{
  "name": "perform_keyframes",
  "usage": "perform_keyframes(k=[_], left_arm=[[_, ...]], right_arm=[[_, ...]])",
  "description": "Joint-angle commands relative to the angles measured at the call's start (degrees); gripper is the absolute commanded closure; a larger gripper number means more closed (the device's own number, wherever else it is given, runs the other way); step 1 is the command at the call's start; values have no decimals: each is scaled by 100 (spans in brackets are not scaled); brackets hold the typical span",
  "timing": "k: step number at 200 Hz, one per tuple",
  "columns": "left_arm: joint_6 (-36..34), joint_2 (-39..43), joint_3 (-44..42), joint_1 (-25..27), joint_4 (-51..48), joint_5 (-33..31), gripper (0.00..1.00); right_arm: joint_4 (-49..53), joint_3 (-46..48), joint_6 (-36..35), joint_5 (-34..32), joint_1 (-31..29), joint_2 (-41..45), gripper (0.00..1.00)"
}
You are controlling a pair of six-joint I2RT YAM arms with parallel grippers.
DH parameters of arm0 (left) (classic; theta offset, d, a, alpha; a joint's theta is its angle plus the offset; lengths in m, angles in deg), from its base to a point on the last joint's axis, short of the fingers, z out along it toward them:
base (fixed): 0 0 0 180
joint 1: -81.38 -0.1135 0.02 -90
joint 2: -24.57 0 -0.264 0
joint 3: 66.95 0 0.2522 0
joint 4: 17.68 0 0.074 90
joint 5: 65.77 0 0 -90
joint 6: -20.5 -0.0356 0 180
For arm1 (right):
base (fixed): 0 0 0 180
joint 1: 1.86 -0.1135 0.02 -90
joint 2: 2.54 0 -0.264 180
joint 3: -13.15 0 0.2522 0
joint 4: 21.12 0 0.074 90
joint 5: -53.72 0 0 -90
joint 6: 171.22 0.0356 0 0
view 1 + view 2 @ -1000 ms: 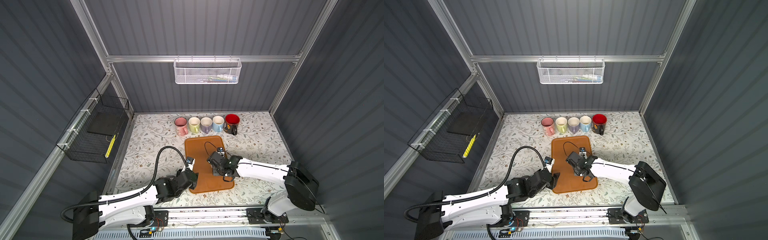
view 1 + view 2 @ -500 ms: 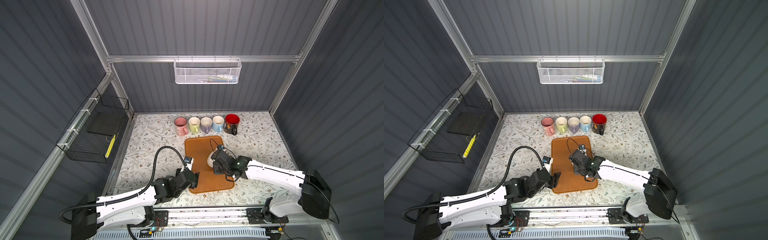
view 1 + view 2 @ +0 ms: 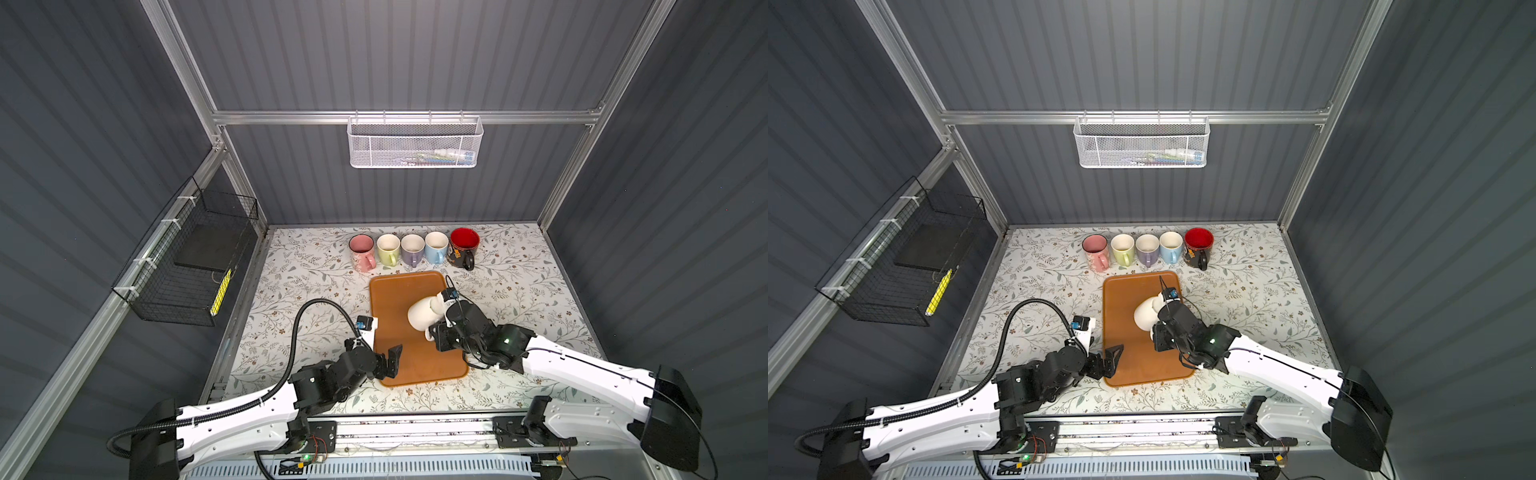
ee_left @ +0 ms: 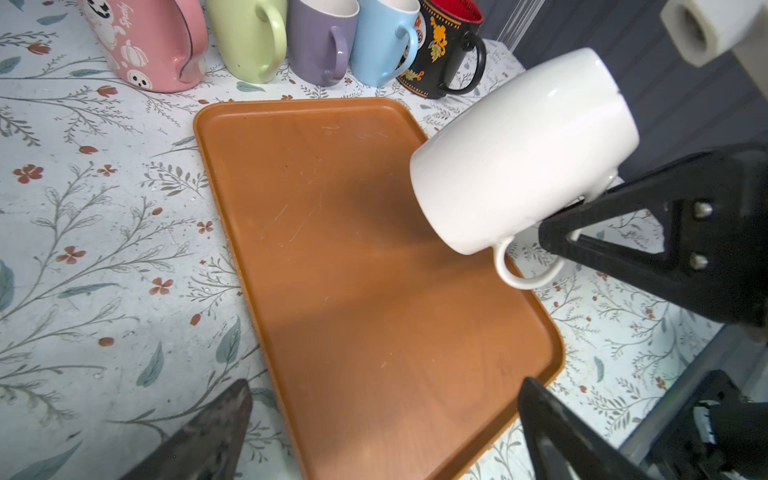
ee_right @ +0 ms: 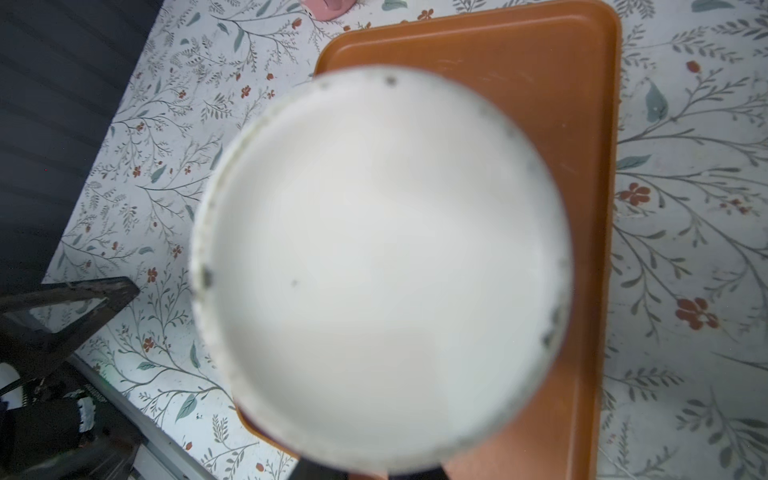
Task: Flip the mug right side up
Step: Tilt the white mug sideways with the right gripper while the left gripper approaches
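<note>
A white mug (image 3: 422,316) (image 3: 1146,313) hangs tilted in the air over the orange tray (image 3: 399,291) (image 3: 1129,286), base up towards the right wrist and mouth slanting down. My right gripper (image 3: 436,332) (image 3: 1156,336) is shut on the mug at its handle side; a black finger (image 4: 615,232) sits against the handle. In the right wrist view the mug's base (image 5: 382,257) fills the frame and hides most of the jaws (image 5: 370,471). My left gripper (image 3: 388,363) (image 3: 1111,359) (image 4: 382,411) stands open and empty over the tray's near left corner, apart from the mug (image 4: 523,158).
Several upright mugs line the back of the table: pink (image 3: 360,251), green (image 3: 387,248), purple (image 3: 411,249), blue (image 3: 435,247) and a black one with a red inside (image 3: 463,246). A black wire basket (image 3: 191,266) hangs on the left wall, a white one (image 3: 413,143) on the back wall.
My left gripper's jaws have spread wide and it has otherwise hardly moved. The right gripper has carried the mug up and farther back over the tray.
</note>
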Motion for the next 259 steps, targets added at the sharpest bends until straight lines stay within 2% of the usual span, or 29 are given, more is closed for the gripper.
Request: perform_keyframes(k=[1, 45, 81, 150, 193, 212, 259], left_arm=[[121, 213, -212, -1, 648, 241, 0], [293, 389, -562, -29, 1366, 606, 0], [530, 255, -837, -195, 2204, 1152, 0], [1066, -678, -1048, -694, 3773, 2246, 2], [1063, -1415, -836, -767, 4612, 2911, 13], [1183, -1703, -849, -783, 5120, 3078, 17], [1650, -2152, -1169, -1018, 6622, 3299, 16]], right_arm=[[-844, 111, -199, 277, 90, 414, 100], [-1208, 396, -224, 656, 343, 876, 100], [-1470, 646, -111, 960, 594, 1183, 100], [-2059, 1207, 131, 1375, 935, 1834, 100], [-2445, 1414, 267, 1608, 1093, 1942, 100], [-2673, 1484, 321, 1727, 1146, 1973, 100], [-3060, 1655, 330, 1992, 1208, 2106, 100]])
